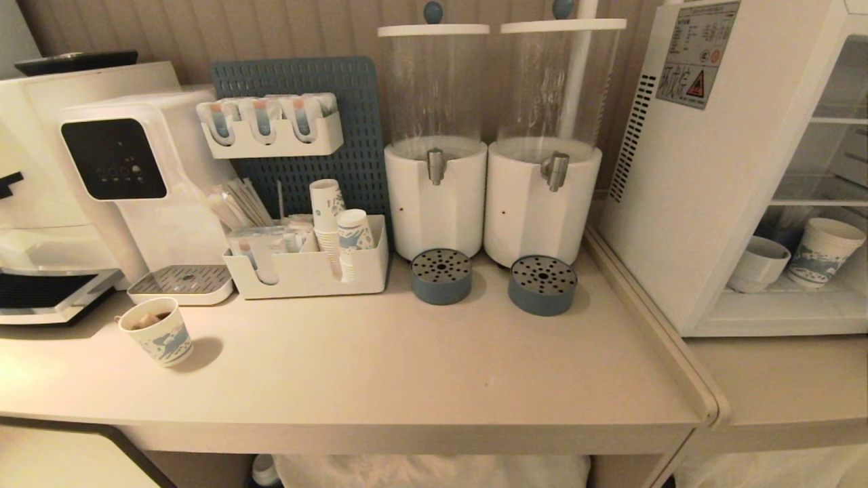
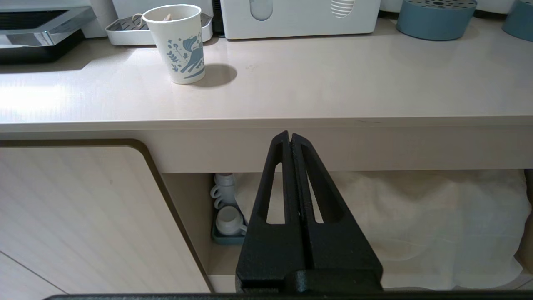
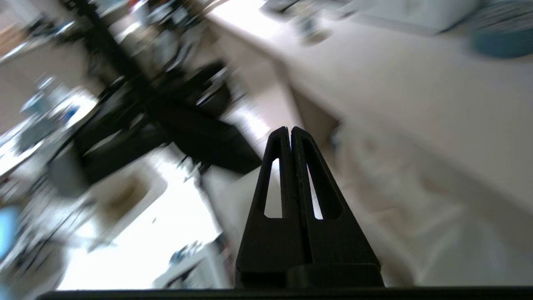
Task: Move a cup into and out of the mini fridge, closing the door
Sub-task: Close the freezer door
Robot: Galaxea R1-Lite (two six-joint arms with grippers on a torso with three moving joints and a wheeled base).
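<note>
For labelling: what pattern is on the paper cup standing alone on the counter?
Blue leaf-and-figure print on white paper cup; clearest in left wrist view.

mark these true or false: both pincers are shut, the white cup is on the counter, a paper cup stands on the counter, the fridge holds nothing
1. Both pincers are shut. True: left pincer and right pincer have their fingers pressed together.
2. The white cup is on the counter. False: the cup sits inside the fridge.
3. A paper cup stands on the counter. True: paper cup, counter.
4. The fridge holds nothing. False: it holds the cup and a patterned cup.
</note>
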